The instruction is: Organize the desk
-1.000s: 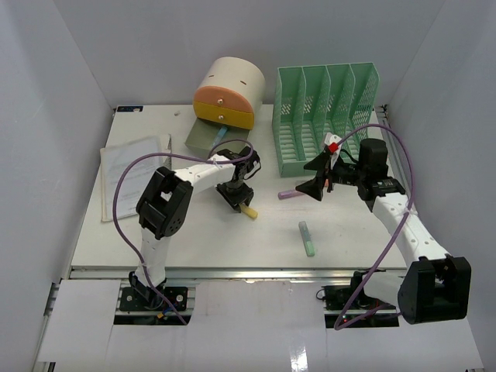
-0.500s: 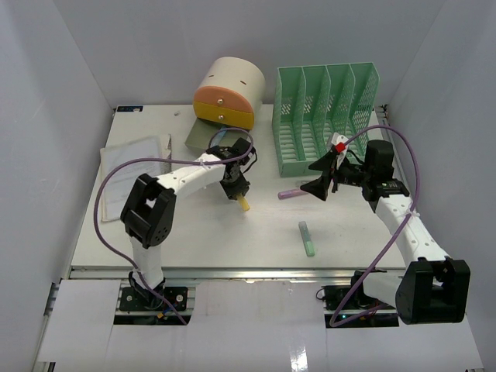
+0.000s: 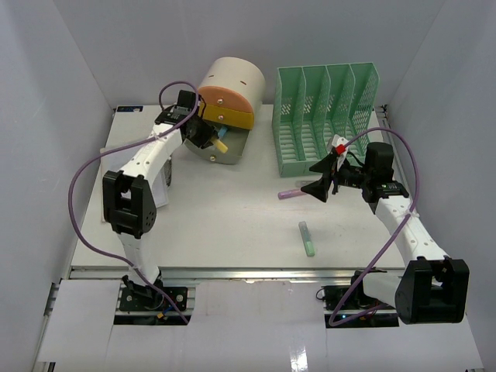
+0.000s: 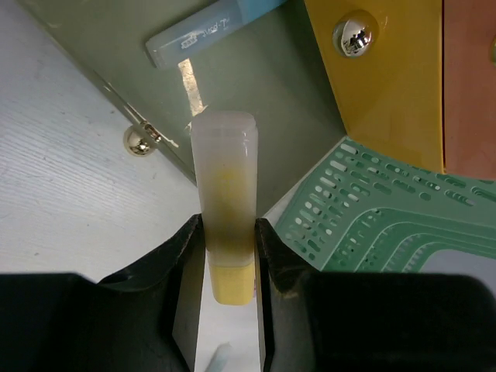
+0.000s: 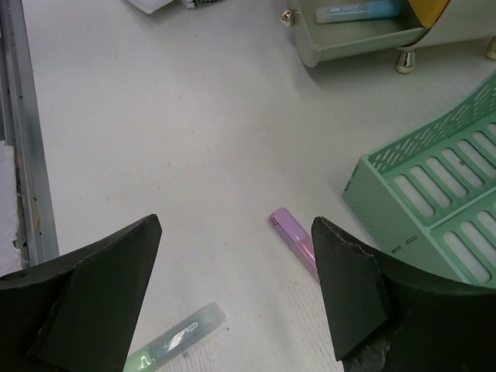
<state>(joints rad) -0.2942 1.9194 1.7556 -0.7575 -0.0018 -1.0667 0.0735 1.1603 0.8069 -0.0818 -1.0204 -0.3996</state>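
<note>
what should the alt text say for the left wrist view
The left gripper clamps a yellow highlighter, its clear cap pointing toward an open grey-green drawer where a blue highlighter lies. A yellow drawer front shows at upper right, a mint file rack at lower right, and the white desk at left.

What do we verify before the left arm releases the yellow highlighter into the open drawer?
1. Grip: left fingers shut on translucent yellow plastic highlighter: ok.
2. Olive-green drawer pulled open: ok.
3. Highlighter tip over the drawer interior: ok. Height above its floor: cannot tell.
4. Room inside: one pale blue highlighter lies in it, with space left: ok.
5. Right fingers open and clear of the left arm, above the purple highlighter: ok.
6. Flat white desk tidy: not ok; the green highlighter also lies loose.
</note>
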